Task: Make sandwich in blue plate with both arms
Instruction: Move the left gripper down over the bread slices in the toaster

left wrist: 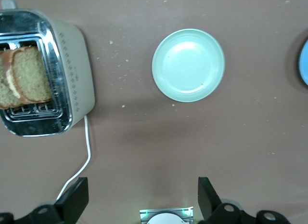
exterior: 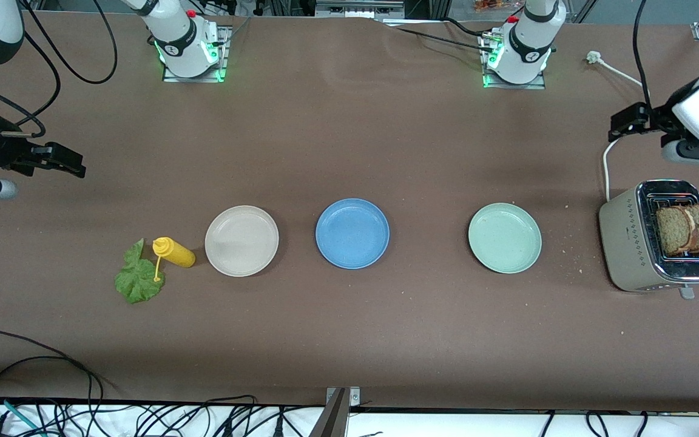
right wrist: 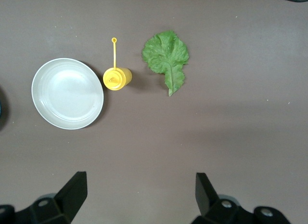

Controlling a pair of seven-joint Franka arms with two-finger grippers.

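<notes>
The blue plate (exterior: 352, 233) lies bare at table centre. Bread slices (exterior: 686, 228) stand in the toaster (exterior: 659, 243), at three o'clock from it. The left gripper (left wrist: 139, 197), wide open and empty, should be lowered squarely over one slice. The right gripper (right wrist: 139, 195) waits open and empty high above bare table.

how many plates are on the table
3, in a row: the blue plate in the middle, a cream-white plate toward the right arm's end beside the yellow bottle, and a mint-green plate toward the left arm's end, nearer the toaster. None looks hidden.

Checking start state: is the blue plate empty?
Empty. The blue plate shows bare; both bread slices sit in the toaster, lettuce on the table.
</notes>
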